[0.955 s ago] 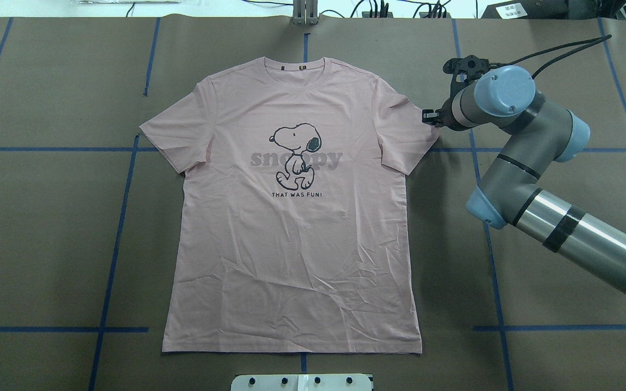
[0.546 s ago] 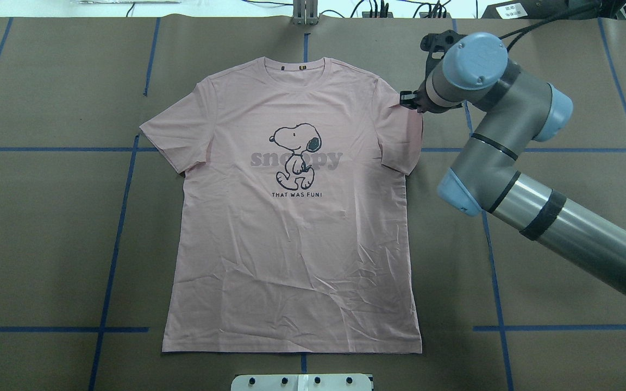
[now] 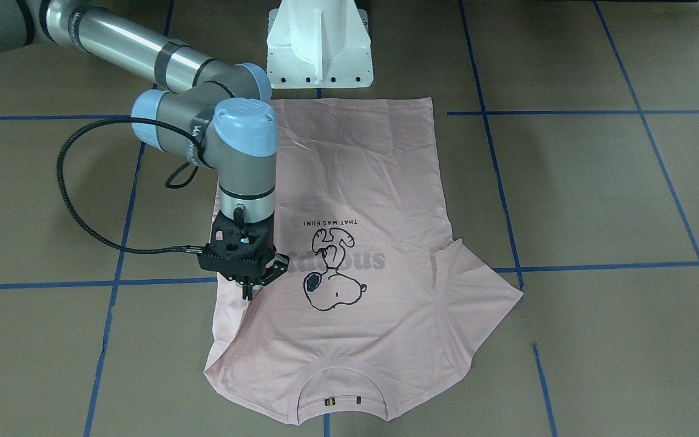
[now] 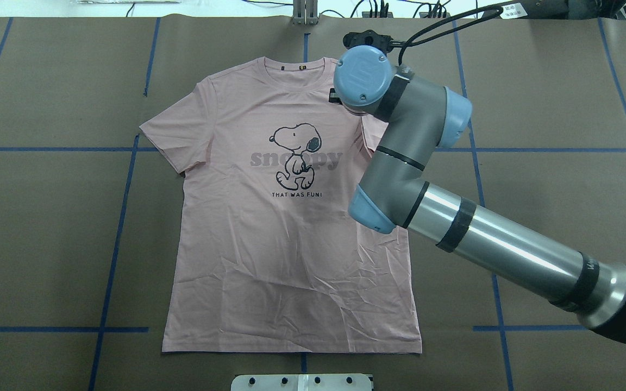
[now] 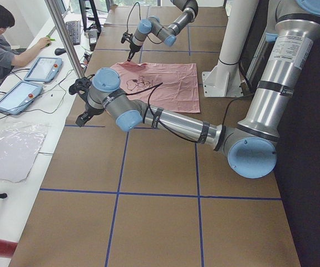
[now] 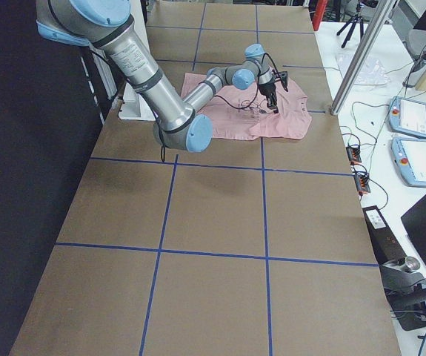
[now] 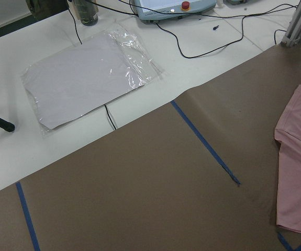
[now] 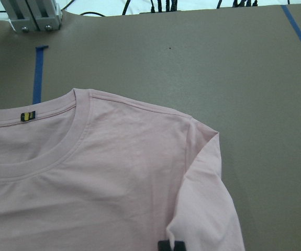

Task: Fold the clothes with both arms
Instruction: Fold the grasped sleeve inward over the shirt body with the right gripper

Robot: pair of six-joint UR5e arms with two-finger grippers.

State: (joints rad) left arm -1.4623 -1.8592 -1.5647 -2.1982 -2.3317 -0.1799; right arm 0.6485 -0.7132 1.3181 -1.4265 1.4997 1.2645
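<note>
Pink cotton is pinched between my right fingertips (image 8: 171, 246): the right gripper (image 3: 248, 290) is clenched on the hem of the near sleeve (image 8: 205, 209), and that is what has changed. A second ago this sleeve lay spread flat, pointing out over the brown paper (image 4: 47, 228), with my gripper at its outer tip. Now I have carried it in across the shoulder, so it lies doubled over the chest beside the dog print (image 4: 295, 155), and my wrist hangs above that corner of the shirt. I judge this to be the first fold in hand: one sleeve is turned in but not yet let go. The far sleeve (image 4: 174, 130) is flat and spread, and the body and hem are unfolded. The T-shirt (image 4: 291, 260) itself lies face up in the middle of the table, neck away from my base, and it has not slid. My left gripper (image 5: 83, 117) hangs well apart from the cloth near the table's far edge; its fingers are open. As for containers, the one I see is a clear plastic bag (image 7: 87, 78) on the white bench, holding a pale flat sheet.
</note>
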